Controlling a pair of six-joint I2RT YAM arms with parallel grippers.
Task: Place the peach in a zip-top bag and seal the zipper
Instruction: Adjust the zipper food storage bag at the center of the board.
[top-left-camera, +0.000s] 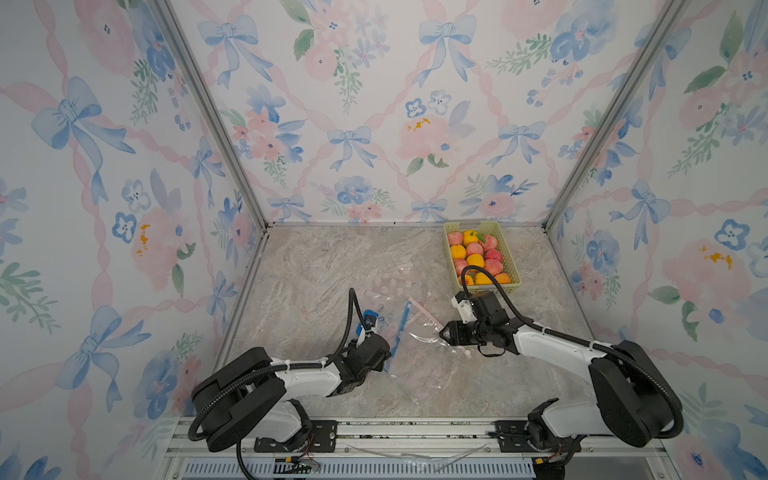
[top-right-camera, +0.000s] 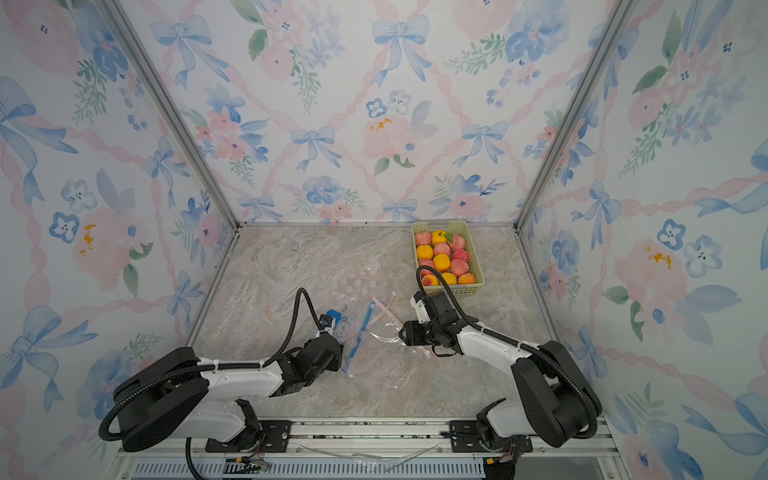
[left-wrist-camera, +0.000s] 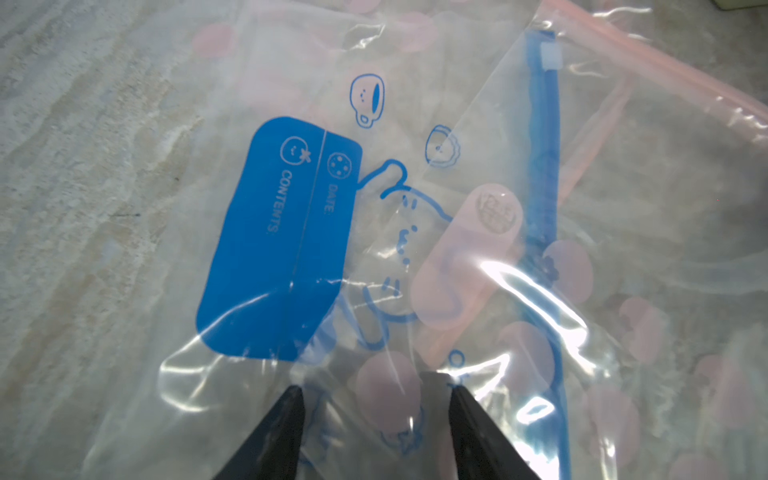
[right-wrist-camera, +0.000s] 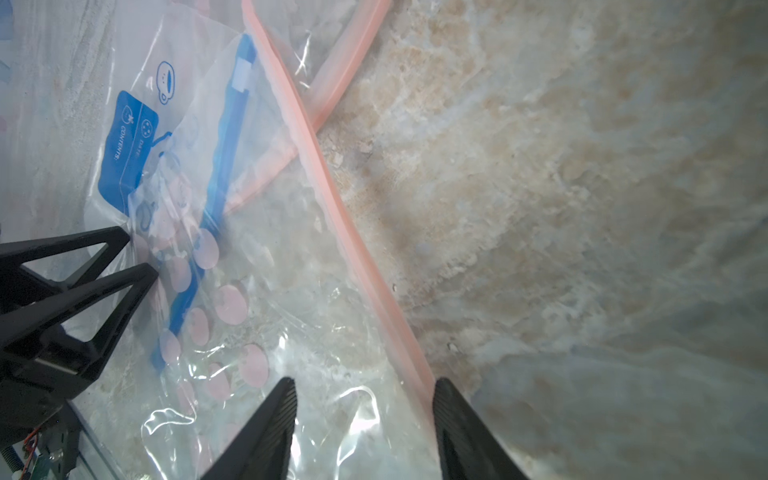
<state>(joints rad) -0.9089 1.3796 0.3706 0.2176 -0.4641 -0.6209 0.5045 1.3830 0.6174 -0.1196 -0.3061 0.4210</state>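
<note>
Several clear zip-top bags lie overlapped mid-table. One has a blue zipper (top-left-camera: 401, 328) (left-wrist-camera: 542, 166) and a blue label (left-wrist-camera: 282, 232); another has a pink zipper (right-wrist-camera: 332, 199) (top-left-camera: 424, 309). My left gripper (left-wrist-camera: 374, 388) (top-left-camera: 384, 338) is open, its tips low over the blue-printed bag film. My right gripper (right-wrist-camera: 365, 381) (top-left-camera: 442, 332) is open, straddling the pink-zipper bag's edge, with the strip beside one finger. The right wrist view also shows the left gripper (right-wrist-camera: 139, 253) on the bags. A peach (top-left-camera: 474, 248) (top-right-camera: 441, 248) lies among others in the basket.
A pale green basket (top-left-camera: 471, 225) (top-right-camera: 440, 223) at the back right holds peaches and oranges. Marble tabletop (top-left-camera: 316, 266) is bounded by flowered walls on three sides. Another clear bag (top-left-camera: 415, 453) lies on the front rail between the arm bases.
</note>
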